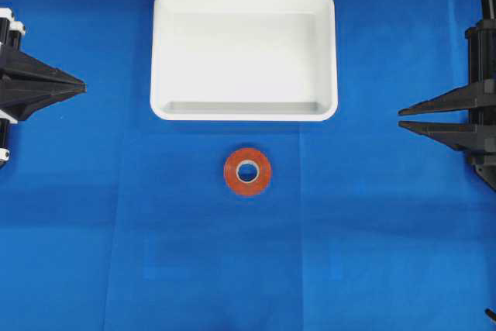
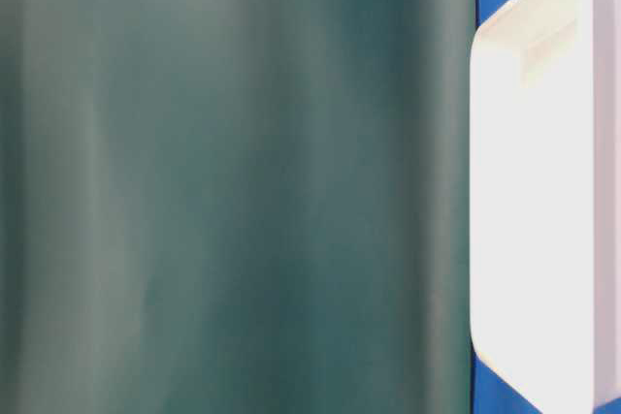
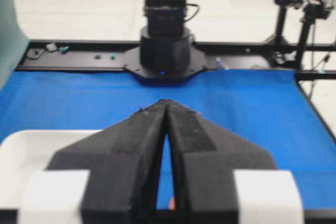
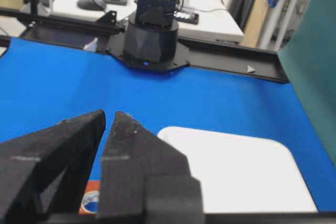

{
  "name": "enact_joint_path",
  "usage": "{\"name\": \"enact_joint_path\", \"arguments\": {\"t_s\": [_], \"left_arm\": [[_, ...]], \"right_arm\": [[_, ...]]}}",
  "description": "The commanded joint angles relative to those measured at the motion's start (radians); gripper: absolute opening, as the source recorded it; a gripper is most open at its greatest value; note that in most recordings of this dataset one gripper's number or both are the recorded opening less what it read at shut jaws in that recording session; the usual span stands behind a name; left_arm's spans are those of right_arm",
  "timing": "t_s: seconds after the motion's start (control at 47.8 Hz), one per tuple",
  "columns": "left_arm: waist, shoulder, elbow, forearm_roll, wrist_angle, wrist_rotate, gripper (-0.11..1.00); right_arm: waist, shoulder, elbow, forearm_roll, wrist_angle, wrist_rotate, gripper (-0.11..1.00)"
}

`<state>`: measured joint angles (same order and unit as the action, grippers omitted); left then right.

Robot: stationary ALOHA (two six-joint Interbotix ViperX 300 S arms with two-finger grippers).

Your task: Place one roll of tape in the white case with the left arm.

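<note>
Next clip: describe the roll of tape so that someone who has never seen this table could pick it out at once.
Start from the blue cloth that covers the table, and find the big white case lying on it. The roll of tape lies flat on the cloth just beside one long side of the case, apart from it. It is the only small round thing here: an orange-red ring with a pale core.

The left gripper (image 1: 77, 84) stays at the left edge of the overhead view, low and level, its fingers meeting at the tips. The right gripper (image 1: 403, 118) is at the right edge, with a narrow gap between its fingers.
</note>
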<state>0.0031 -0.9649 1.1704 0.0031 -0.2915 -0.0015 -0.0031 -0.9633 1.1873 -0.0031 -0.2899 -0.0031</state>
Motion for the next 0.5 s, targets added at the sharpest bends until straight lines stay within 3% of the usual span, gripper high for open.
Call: {"name": "enact_joint_path", "arguments": {"t_s": [0.0,0.188,0.482], "left_arm": [[-0.018,0.015,-0.011,0.029,0.006,-0.005,0.0],[-0.049,0.032,-0.015,0.029,-0.002,-0.029,0.0],[-0.098,0.189,-0.032,0.029,-0.1,-0.038,0.0]], "right_arm": [[-0.012,0.009,-0.034,0.0,-0.006,-0.008,0.0],[-0.014,0.023,-0.038,-0.002,0.0,-0.015,-0.11],[-0.018,0.037,-0.035,0.0,0.0,-0.015,-0.11]]}}
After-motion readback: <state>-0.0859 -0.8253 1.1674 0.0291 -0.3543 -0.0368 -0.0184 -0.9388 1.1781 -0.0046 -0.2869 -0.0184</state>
